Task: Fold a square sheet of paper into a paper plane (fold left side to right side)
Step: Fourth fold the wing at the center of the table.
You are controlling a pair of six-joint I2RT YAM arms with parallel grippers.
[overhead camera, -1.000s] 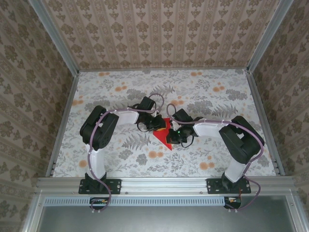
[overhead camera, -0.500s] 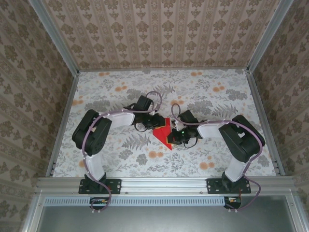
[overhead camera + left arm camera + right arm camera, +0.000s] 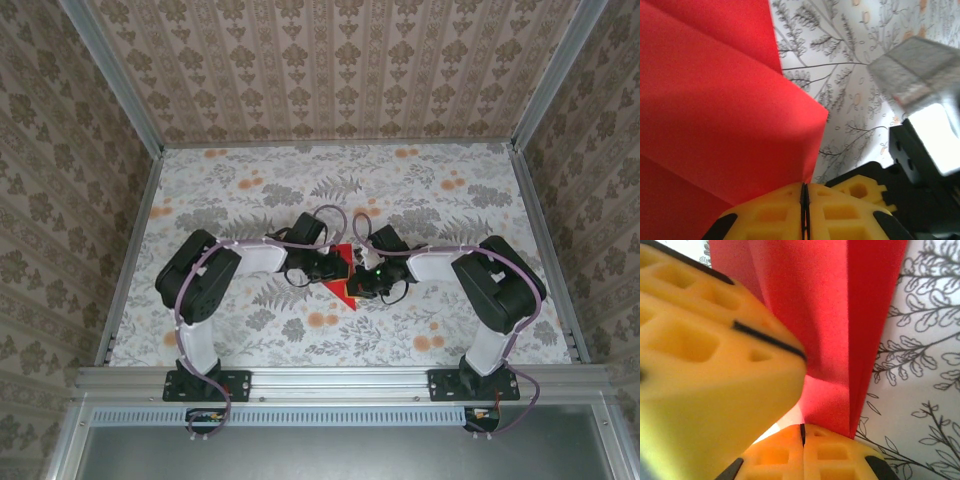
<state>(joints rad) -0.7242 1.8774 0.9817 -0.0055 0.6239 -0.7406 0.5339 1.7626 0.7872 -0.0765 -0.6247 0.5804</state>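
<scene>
item: creased red paper sheet, mid-table between both wrists, on floral tablecloth. left gripper pads nearly together, closing at its edge; right gripper closed, seemingly nipping fold. we advise: hold edges aligned, press crease flat.

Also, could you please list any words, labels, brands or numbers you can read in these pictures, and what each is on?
None: no readable writing shows on the red paper, the floral tablecloth, the patterned walls or the left hand.
</scene>
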